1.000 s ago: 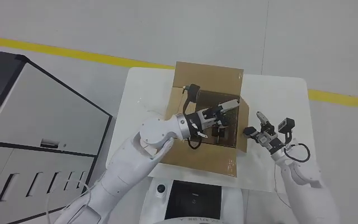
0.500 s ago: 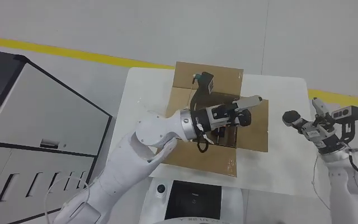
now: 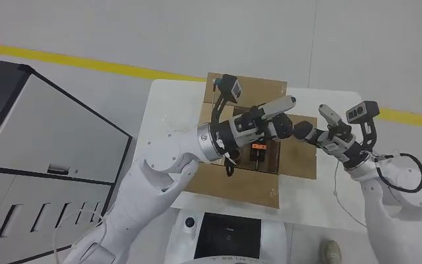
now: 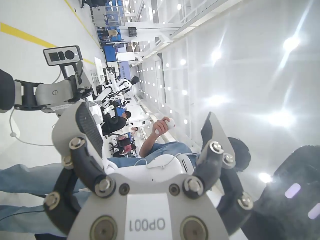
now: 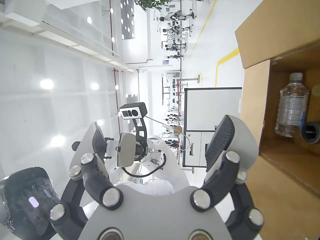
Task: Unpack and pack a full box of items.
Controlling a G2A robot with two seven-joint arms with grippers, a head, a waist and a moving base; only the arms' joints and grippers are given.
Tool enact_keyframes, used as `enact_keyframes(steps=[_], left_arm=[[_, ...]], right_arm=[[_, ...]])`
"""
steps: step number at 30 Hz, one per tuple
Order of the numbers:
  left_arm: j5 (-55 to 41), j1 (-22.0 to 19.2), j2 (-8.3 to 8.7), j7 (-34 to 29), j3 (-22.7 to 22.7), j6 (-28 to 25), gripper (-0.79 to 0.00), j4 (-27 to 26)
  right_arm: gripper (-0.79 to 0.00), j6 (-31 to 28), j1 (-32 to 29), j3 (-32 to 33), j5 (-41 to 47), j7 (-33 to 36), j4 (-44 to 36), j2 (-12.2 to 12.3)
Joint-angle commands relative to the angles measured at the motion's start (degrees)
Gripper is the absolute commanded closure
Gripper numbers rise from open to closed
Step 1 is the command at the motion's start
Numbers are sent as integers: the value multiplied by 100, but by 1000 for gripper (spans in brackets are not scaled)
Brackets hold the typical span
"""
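An open cardboard box (image 3: 244,89) sits on the white table (image 3: 171,112) with its flaps spread flat. A small orange and black item (image 3: 257,150) lies inside it. The right wrist view looks into the box at a clear plastic bottle (image 5: 291,106) and a dark tube end (image 5: 310,132). My left gripper (image 3: 287,115) (image 4: 146,112) hovers over the box's right side, open and holding nothing. Close beside it, over the right flap, my right gripper (image 3: 315,124) (image 5: 162,126) is open too, with nothing in it. The two grippers face each other.
A dark-framed white cabinet (image 3: 53,132) stands on the floor left of the table. A yellow floor line (image 3: 79,63) runs behind. Bare table top lies right of the box (image 3: 336,178) and along its left side.
My left gripper came up out of the box and turned toward the right. The box's right flap went from upright to flat. My right gripper swung out to the table's right edge, then back.
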Motion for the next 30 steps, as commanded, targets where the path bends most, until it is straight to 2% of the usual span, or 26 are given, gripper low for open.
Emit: enact_keyframes(steps=[1,4,6,11,14,17,25,30], left_arm=[[11,37,6,-20,1,6,-785,-4],[142,111,75,-150,-351,287,-785,-79],[254,236,149,-297,-757,490,-785,-202],[520,886,347,-691,-1933,932,-785,-614],[478,1358,433,-1056,-2397,1191,-785,-881],[494,1400,443,-1109,-2431,1216,-785,-914],[485,1407,442,-1096,-2419,1206,-785,-913],[388,1294,440,-1106,-2058,1185,-785,-949]], right_arm=[[-785,0,0,-1,-1,0,0,0],[-785,77,-17,-154,-399,108,168,21],[-785,156,168,-535,-1129,245,164,46],[-785,151,1272,-2057,-1891,280,1026,-58],[-785,-88,1899,-2883,-2138,127,1667,-185],[-785,-83,2390,-3485,-2525,-27,2105,-293],[-785,-83,2390,-3485,-2525,-27,2105,-293],[-785,-150,2424,-3837,-2527,-225,2489,-371]])
